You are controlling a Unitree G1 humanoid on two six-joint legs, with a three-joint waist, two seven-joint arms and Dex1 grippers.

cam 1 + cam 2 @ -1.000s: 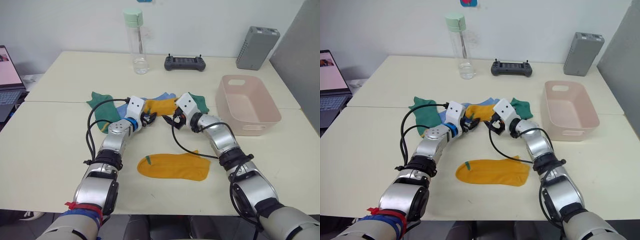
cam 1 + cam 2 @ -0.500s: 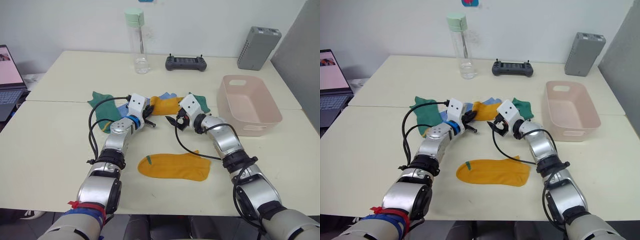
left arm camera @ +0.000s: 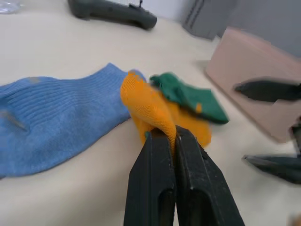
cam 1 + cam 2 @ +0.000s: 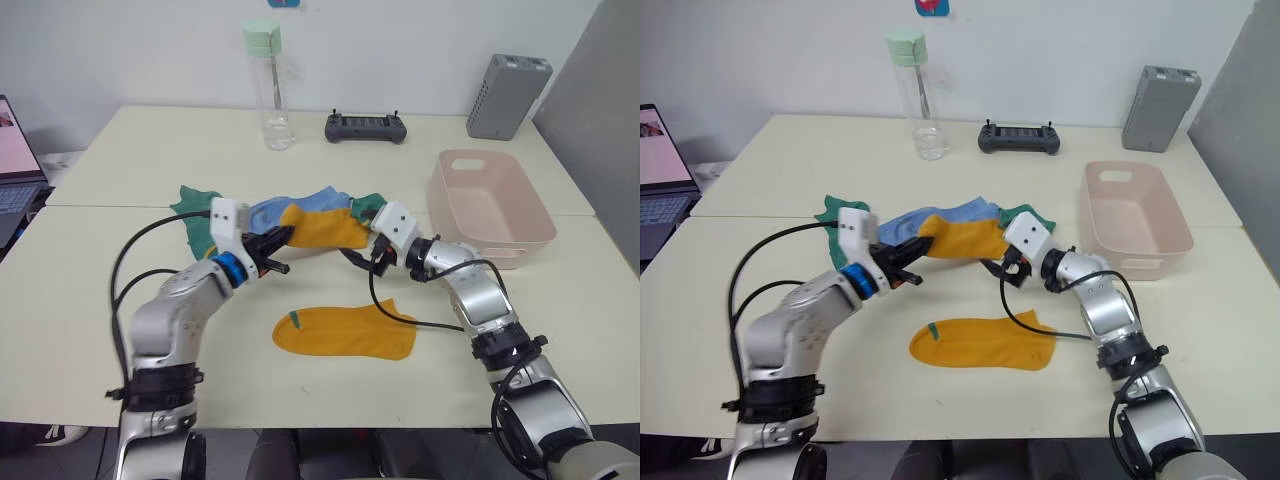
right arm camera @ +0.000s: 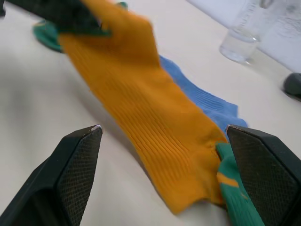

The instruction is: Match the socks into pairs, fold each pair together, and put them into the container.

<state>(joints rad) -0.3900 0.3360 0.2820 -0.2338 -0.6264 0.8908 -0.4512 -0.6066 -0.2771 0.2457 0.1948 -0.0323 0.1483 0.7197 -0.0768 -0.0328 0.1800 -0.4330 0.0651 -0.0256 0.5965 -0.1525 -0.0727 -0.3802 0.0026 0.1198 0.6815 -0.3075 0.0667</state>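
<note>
On the table (image 4: 90, 300), your left gripper (image 4: 283, 236) has its jaws clamped on one end of a yellow sock (image 4: 322, 227), pinching a raised fold of the fabric, while the rest of that sock stretches across toward your right gripper (image 4: 362, 259). Your right gripper sits just beside the sock's far end with its jaws spread wide apart, holding nothing. Under and behind the held sock lies a blue sock (image 4: 290, 205), and a green sock (image 4: 366, 205) pokes out at the far end, touching the yellow one. Another green sock (image 4: 194, 215) lies behind your left wrist. The second yellow sock (image 4: 345, 333) lies flat on the table by itself, nearer you and between your two arms. The pink tub (image 4: 487, 210) stands to your right, well apart from the socks, with nothing visible inside it. Farther back on the table you have a water bottle (image 4: 267, 85), a black controller (image 4: 365, 127) and a grey box (image 4: 508, 95).
</note>
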